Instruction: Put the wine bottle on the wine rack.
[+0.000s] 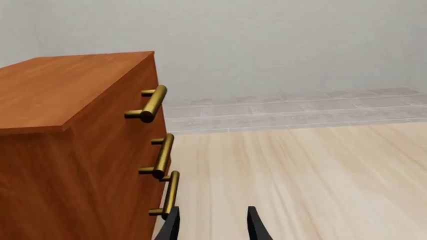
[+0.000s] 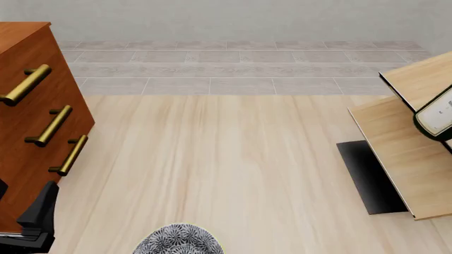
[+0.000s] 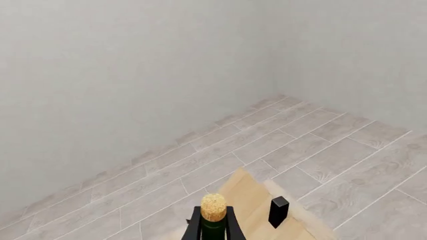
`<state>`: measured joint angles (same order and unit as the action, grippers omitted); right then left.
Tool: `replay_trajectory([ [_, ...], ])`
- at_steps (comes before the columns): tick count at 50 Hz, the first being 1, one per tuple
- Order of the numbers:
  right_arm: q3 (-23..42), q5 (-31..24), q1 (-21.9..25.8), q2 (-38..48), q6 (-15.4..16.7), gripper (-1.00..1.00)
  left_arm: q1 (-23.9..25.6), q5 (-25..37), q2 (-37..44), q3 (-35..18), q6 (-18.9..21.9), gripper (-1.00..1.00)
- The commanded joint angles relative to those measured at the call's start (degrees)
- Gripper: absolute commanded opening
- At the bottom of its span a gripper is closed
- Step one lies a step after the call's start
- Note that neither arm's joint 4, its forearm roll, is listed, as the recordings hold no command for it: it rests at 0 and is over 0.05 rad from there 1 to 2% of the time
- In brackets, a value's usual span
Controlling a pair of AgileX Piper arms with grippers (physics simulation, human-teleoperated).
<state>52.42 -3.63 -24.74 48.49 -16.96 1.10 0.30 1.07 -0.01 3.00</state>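
The wine bottle shows its tan cork and dark green neck in the right wrist view. My right gripper is shut on that neck, with a black finger on each side just below the cork. In the front view only the bottle's white-labelled lower end shows at the right edge, lying against the slanted pale-wood panels of the wine rack. A rack panel lies just beyond the cork. My left gripper is open and holds nothing, close beside the cabinet. It also sits low at the left.
A reddish-brown drawer cabinet with brass handles stands at the left. The rack's black base plate lies on the table. A round patterned object sits at the near edge. Grey floor tiles and a wall lie beyond.
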Motion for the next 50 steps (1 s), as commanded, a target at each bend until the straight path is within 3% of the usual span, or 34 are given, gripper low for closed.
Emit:
replay_trajectory([
  [1,-0.82,1.24,-1.26,1.19,-0.57,-1.00,-0.08,0.28,-0.20,0.00,-0.08,1.00],
  [27,-2.67,4.77,-4.47,5.15,-1.56,-1.00,-0.03,0.54,-0.21,0.00,0.16,1.00],
  [50,-0.43,6.60,-8.22,11.54,-0.47,-1.00,-0.08,0.98,-0.46,0.00,-0.03,1.00],
])
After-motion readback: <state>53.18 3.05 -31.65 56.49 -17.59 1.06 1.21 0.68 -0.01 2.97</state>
